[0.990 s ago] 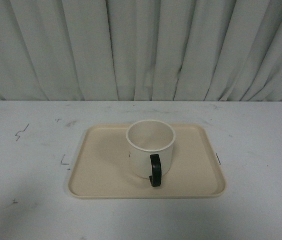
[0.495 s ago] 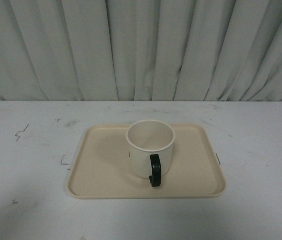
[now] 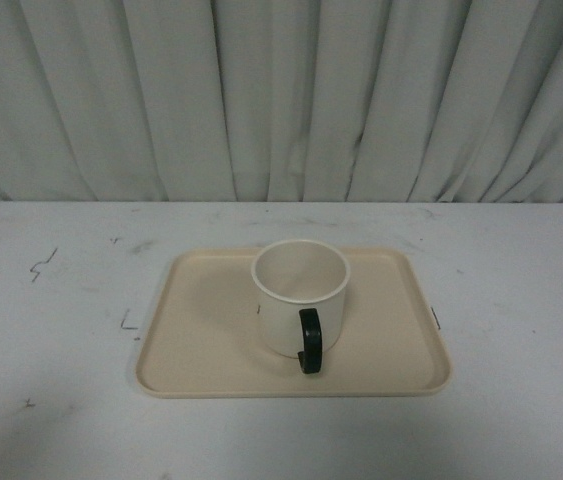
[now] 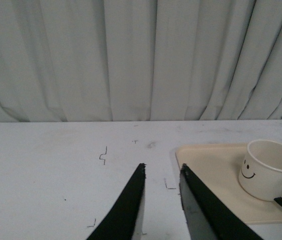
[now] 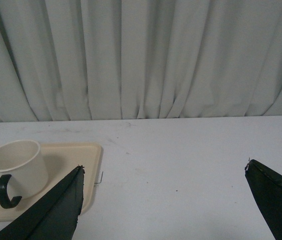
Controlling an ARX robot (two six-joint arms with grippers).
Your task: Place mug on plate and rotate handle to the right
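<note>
Mug (image 3: 299, 295) — one, cream, upright at the middle of one beige plate (image 3: 201, 350), black handle (image 3: 309, 342) facing the plate's near edge, smiley face (image 4: 249, 170) printed on its side. Left gripper (image 4: 162, 166) slightly apart, right gripper (image 5: 164, 165) wide apart — both empty.

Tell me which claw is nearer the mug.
Right, though only slightly. The right claw sits off the mug's right side, wide open beside the tray's edge; the left claw sits off its left side, narrowly open. Neither touches it.
</note>
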